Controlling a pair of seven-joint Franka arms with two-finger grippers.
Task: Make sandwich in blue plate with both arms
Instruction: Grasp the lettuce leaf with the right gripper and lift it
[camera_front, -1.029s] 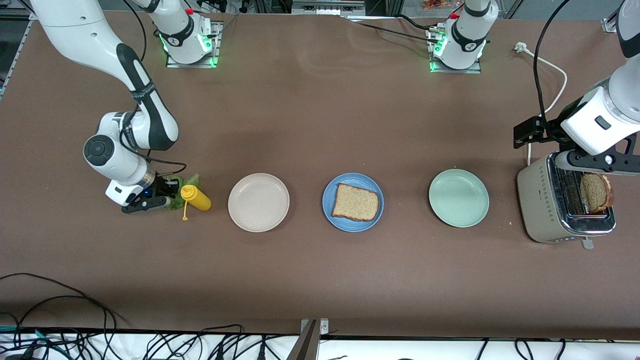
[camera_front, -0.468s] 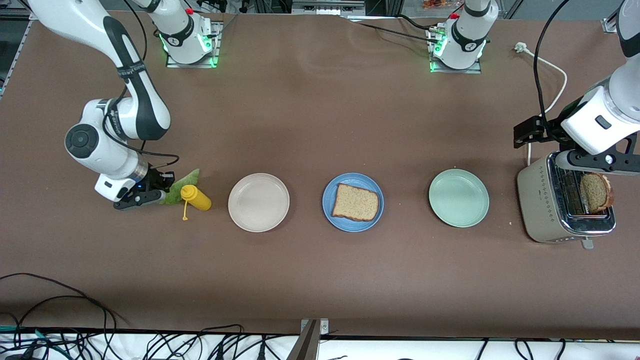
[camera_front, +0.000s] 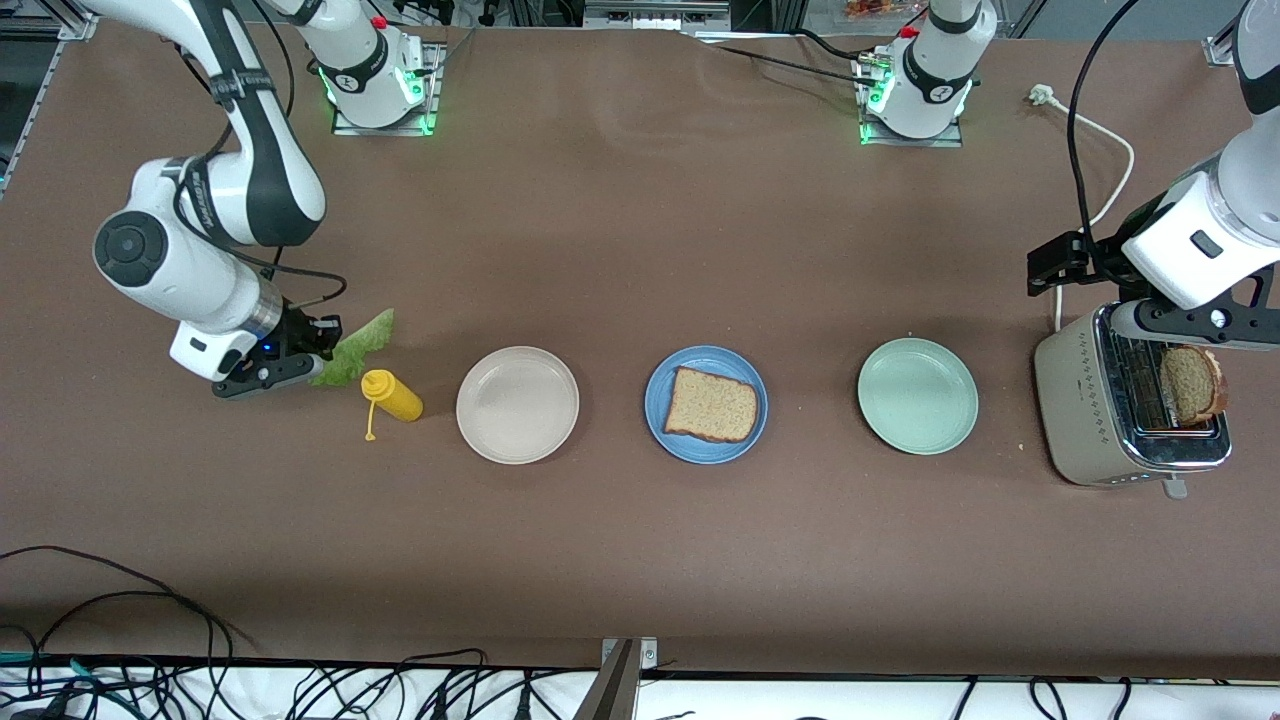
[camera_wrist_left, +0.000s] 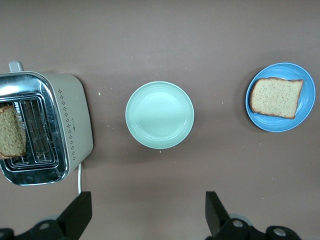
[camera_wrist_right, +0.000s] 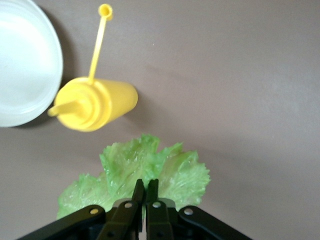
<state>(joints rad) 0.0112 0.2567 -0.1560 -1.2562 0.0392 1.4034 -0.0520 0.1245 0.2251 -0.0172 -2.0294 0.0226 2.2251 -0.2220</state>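
The blue plate (camera_front: 706, 404) sits mid-table with one brown bread slice (camera_front: 711, 404) on it; both also show in the left wrist view, plate (camera_wrist_left: 305, 112) and slice (camera_wrist_left: 276, 97). A second slice (camera_front: 1192, 383) stands in the toaster (camera_front: 1100, 420). My right gripper (camera_front: 318, 352) is shut on the ruffled green lettuce leaf (camera_front: 357, 345) and holds it above the table beside the yellow bottle; the right wrist view shows its fingers pinching the leaf (camera_wrist_right: 170, 167). My left gripper (camera_front: 1185, 335) is open and empty over the toaster, its fingertips (camera_wrist_left: 80, 212) wide apart.
A yellow squeeze bottle (camera_front: 393, 397) stands near the right arm's end, beside a beige plate (camera_front: 517, 404). A pale green plate (camera_front: 917, 396) sits between the blue plate and the toaster. A white cable (camera_front: 1098, 140) runs to the toaster.
My right gripper has lifted with the lettuce leaf, rising and moving away from the yellow bottle. The left arm has not moved.
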